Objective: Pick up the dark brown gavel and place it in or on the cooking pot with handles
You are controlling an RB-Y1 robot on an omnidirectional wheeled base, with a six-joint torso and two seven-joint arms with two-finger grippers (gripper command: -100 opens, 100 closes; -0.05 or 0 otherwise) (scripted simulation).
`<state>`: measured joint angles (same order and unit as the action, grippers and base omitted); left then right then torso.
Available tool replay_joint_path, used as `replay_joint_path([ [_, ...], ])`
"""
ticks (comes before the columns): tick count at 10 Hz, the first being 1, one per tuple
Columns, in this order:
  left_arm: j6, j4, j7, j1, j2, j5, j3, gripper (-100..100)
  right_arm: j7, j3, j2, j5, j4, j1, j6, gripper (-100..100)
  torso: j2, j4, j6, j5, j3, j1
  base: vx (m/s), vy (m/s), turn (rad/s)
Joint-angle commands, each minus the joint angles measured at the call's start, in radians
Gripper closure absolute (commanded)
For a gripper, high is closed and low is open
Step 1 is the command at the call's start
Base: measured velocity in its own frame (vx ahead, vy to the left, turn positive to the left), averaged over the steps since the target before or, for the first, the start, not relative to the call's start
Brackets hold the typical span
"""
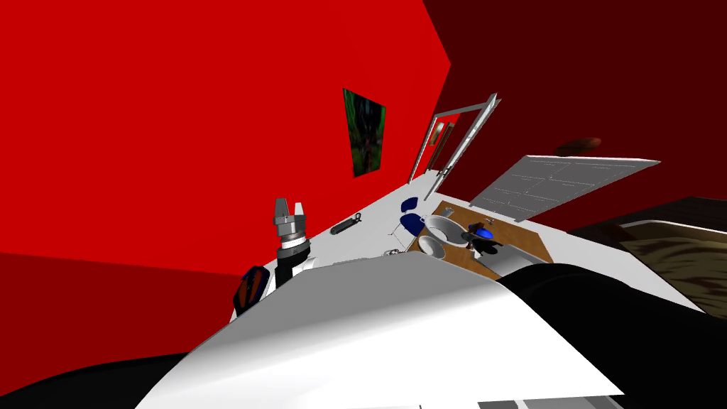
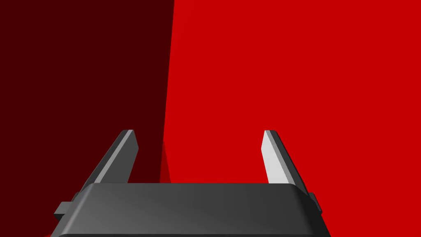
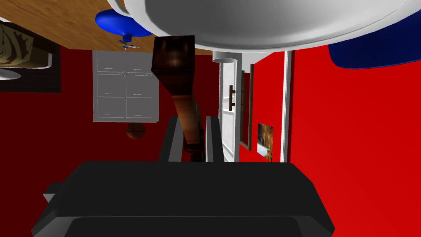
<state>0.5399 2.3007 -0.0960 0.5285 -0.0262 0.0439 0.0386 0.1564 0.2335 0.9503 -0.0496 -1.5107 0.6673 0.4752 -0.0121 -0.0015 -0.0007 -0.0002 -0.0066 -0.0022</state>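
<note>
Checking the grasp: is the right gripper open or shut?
Shut. The right gripper clamps the gavel handle between its fingers.

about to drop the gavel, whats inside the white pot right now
Nothing visible: the inner surface of the white pot that shows is bare. The gavel, gripped by the right end effector, is beside it, not inside. Its near wall hides part of the bottom.

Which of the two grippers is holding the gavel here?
The right gripper: it is shut on the handle of the dark brown gavel, while the left gripper stands open and empty.
</note>
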Motion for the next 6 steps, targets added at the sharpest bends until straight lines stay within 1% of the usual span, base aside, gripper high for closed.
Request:
replay_joint_path([
  [1,0.000,0.000,0.000,0.000,0.000,0.000,0.000,0,-0.008,0.003,0.015,0.021,-0.036,0.016,0.018,100,0.000,0.000,0.000,0.000,0.000,0.000,0.178,-0.057,-0.098],
  [2,0.000,0.000,0.000,0.000,0.000,0.000,0.000,0,-0.010,0.002,0.021,0.032,-0.055,0.024,0.027,100,0.001,0.000,0.000,0.000,0.001,-0.001,0.180,-0.055,-0.109],
  [3,0.000,0.000,0.000,0.000,0.000,0.000,0.000,0,-0.014,-0.004,0.028,0.052,-0.091,0.041,0.042,100,0.002,0.000,0.001,-0.001,0.001,-0.002,0.251,-0.094,-0.199],
  [4,0.000,0.000,0.000,0.000,0.000,0.000,0.000,0,-0.015,-0.009,0.030,0.061,-0.106,0.049,0.048,100,-0.001,0.000,0.002,-0.001,0.000,-0.004,0.296,-0.092,-0.165],
  [5,0.000,0.000,0.000,0.000,0.000,0.000,0.000,0,-0.016,-0.022,0.027,0.078,-0.131,0.064,0.054,100,-0.004,-0.001,0.000,-0.002,-0.002,-0.005,0.340,-0.086,-0.196],
  [6,0.000,0.000,0.000,0.000,0.000,0.000,0.000,0,-0.016,-0.030,0.023,0.085,-0.141,0.070,0.055,100,-0.007,-0.002,0.001,-0.003,-0.004,-0.005,0.321,-0.084,-0.169],
])
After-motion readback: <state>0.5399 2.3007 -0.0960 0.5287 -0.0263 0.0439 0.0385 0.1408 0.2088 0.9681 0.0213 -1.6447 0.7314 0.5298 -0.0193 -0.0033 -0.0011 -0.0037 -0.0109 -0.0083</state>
